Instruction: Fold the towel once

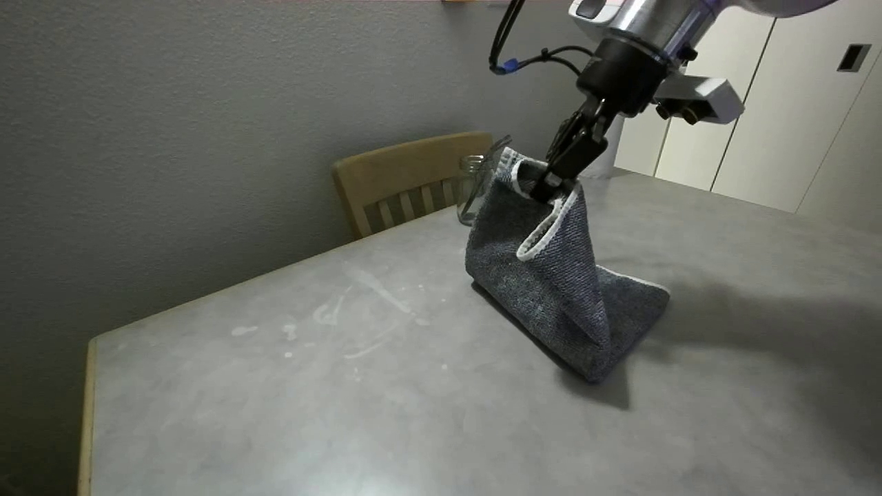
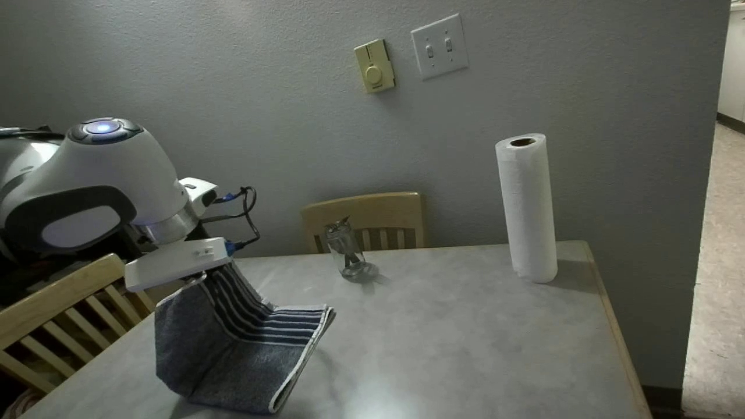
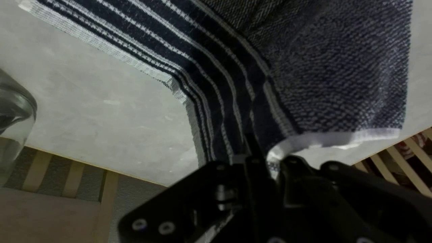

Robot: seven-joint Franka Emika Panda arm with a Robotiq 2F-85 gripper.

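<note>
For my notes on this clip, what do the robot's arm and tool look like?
The arm is rounded and white, with a dark-edged oval panel, a pale blue light and a silver wrist section. Black cables carry blue fittings. A pale box sits beside the wrist. The tool is black and jointed, with round screw heads.

Shows dim light; carries glare on tabletop, shadows beside towel; renders gripper dark and blurred in wrist view.
</note>
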